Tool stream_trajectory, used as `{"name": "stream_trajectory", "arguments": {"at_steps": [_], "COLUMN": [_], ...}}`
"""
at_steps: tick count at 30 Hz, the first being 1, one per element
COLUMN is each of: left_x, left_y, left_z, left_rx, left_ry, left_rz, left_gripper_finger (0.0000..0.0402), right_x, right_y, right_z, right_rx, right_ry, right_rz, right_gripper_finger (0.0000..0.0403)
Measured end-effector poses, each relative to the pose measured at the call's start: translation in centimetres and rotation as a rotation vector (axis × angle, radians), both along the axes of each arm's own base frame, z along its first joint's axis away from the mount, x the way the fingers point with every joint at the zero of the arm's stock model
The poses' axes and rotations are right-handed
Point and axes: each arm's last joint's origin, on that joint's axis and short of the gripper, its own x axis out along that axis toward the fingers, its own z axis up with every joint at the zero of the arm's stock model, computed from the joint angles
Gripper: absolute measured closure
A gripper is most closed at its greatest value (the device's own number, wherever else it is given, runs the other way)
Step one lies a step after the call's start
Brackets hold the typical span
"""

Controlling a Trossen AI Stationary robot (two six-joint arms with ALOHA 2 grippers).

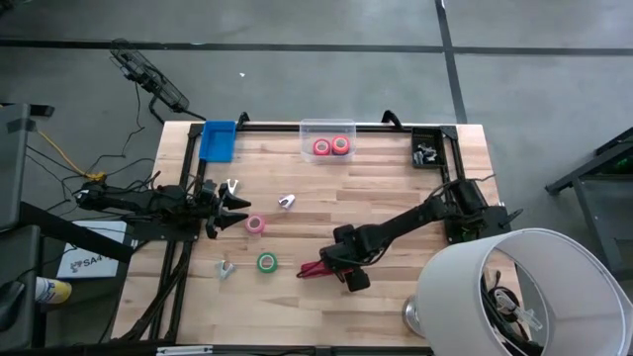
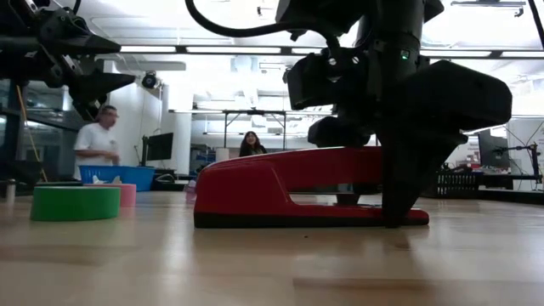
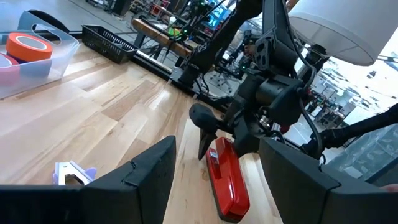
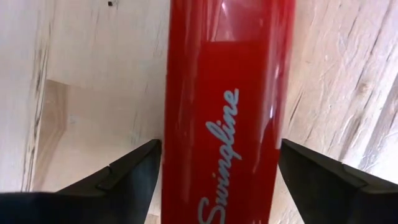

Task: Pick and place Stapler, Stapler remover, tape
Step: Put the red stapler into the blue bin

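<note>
Left of the stapler (image 1: 318,266), well apart from it, the left gripper (image 1: 240,211) waits well above the wooden surface (image 1: 376,188) with its fingers (image 3: 149,171) parted and nothing between them; a pink tape roll (image 1: 255,224) lies just beside its tips, and a silvery claw-shaped piece (image 1: 232,187) sits near it. A green tape roll (image 1: 267,262) lies between that arm and the stapler, with another claw piece (image 1: 226,268) farther left of the stapler. Behind the stapler, at the surface's far edge, a clear box (image 1: 328,140) already holds two reddish rolls, flanked by a blue tray (image 1: 218,140) to its left and a black bin (image 1: 431,148) to its right.

At the stapler itself, the right gripper (image 4: 214,171) is down over the red body, one finger (image 4: 127,169) on each long side, spread wide and, as far as I can tell, not yet clamping. The low view shows the stapler flat on its dark base.

To do the grasp well, I judge the fingers should close squarely across the narrow width, near the middle of the length so it does not tip on lifting. The glossy top looks slippery, so pinching low on the sides seems safer. Lifting straight up should keep it clear of the green roll.
</note>
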Motion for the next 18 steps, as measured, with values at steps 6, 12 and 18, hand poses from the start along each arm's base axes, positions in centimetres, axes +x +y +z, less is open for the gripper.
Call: {"name": "stream_trajectory", "arguments": {"at_steps": [6,12,18], "left_x": [0.0,0.0,0.0], "left_y": [0.0,0.0,0.0], "left_z": [-0.01,-0.01,-0.01], "left_rx": [0.0,0.0,0.0], "left_ry": [0.0,0.0,0.0], "left_rz": [0.0,0.0,0.0], "left_gripper_finger": [0.0173,0.0173,0.0173], "right_x": [-0.13,-0.31,-0.34], "right_y": [0.32,0.62,0.65], "right_z": [-0.03,-0.06,-0.1], "right_rx": [-0.013,-0.024,-0.021], "right_ry": [-0.001,0.005,0.007], "right_rz": [0.007,0.018,0.008], "right_gripper_finger": [0.0115,0.0152,0.0212]}}
